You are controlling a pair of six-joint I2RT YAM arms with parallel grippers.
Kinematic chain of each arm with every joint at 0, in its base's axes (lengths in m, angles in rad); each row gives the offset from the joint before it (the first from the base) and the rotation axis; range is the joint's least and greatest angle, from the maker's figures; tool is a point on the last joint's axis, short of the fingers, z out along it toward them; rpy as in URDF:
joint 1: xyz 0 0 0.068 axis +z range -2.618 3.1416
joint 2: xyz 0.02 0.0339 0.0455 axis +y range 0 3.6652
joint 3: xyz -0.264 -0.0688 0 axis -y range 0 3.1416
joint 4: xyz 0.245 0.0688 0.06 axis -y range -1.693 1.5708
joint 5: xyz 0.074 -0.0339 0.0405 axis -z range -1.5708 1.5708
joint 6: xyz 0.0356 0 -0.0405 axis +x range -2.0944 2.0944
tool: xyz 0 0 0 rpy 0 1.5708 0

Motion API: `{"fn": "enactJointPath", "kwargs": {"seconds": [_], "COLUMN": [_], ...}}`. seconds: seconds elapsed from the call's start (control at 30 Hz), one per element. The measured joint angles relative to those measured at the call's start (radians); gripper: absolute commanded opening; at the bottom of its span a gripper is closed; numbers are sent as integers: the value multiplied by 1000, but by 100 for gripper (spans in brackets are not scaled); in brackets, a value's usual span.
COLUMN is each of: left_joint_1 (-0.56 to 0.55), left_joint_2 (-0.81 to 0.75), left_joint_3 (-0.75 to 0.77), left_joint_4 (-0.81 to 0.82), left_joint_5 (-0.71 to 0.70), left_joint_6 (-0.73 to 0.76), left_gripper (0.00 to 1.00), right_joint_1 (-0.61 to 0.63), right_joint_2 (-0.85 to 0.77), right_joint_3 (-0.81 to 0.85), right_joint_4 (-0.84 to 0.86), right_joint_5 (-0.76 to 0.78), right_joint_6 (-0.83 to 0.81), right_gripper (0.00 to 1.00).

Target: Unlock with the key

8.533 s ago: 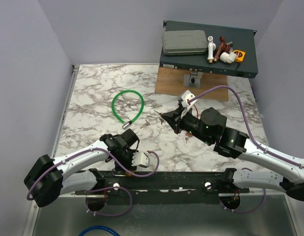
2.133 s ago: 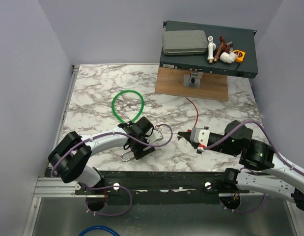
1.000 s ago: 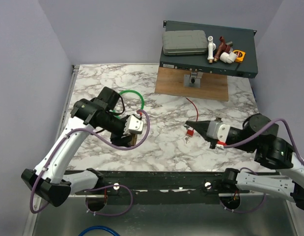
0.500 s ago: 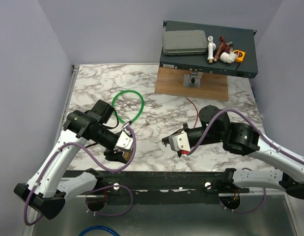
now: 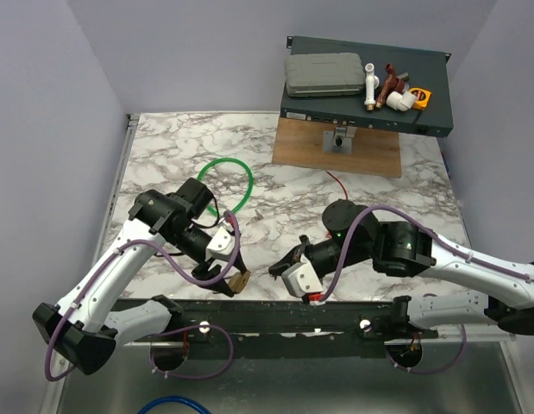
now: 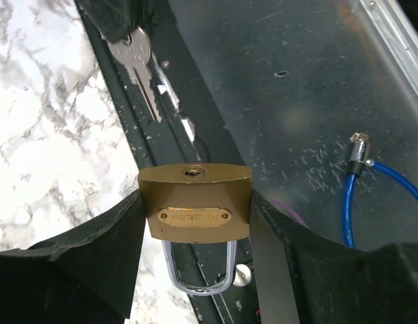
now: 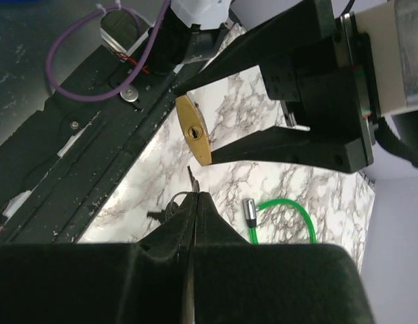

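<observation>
The left tool (image 5: 229, 279) pinches a brass padlock (image 6: 195, 206) over the worktop's (image 5: 163, 147) near edge; the right tool (image 5: 279, 269), pressed together on the key (image 6: 142, 64), holds its blade near the padlock's keyhole (image 6: 193, 172), the two apart.

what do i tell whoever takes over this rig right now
Left gripper: shut on the padlock, held at the near edge of the table, keyhole facing the right arm.
Right gripper: shut on the key, blade pointing toward the padlock.
Done: both are picked up and brought face to face.
Left: the key is not yet in the keyhole, so line it up, insert and turn. The shackle looks closed.
The green cable loop lies on the table, not involved.
</observation>
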Motion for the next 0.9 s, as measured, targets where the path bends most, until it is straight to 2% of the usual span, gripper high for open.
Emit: {"fn": "enactJointPath", "kwargs": {"seconds": [0.23, 0.9], "left_joint_1": [-56, -63], "left_joint_2": [19, 46], "left_joint_3": [-3, 15], "left_joint_4": [0, -1], "left_joint_5": [24, 61], "left_joint_6": [-10, -13], "left_gripper": [0, 0], "right_joint_1": [56, 97], "right_joint_2": [9, 27], "right_joint_3": [24, 48], "right_joint_4": [8, 18], "right_joint_5": [-1, 1], "right_joint_6": [-16, -35], "right_gripper": [1, 1]}}
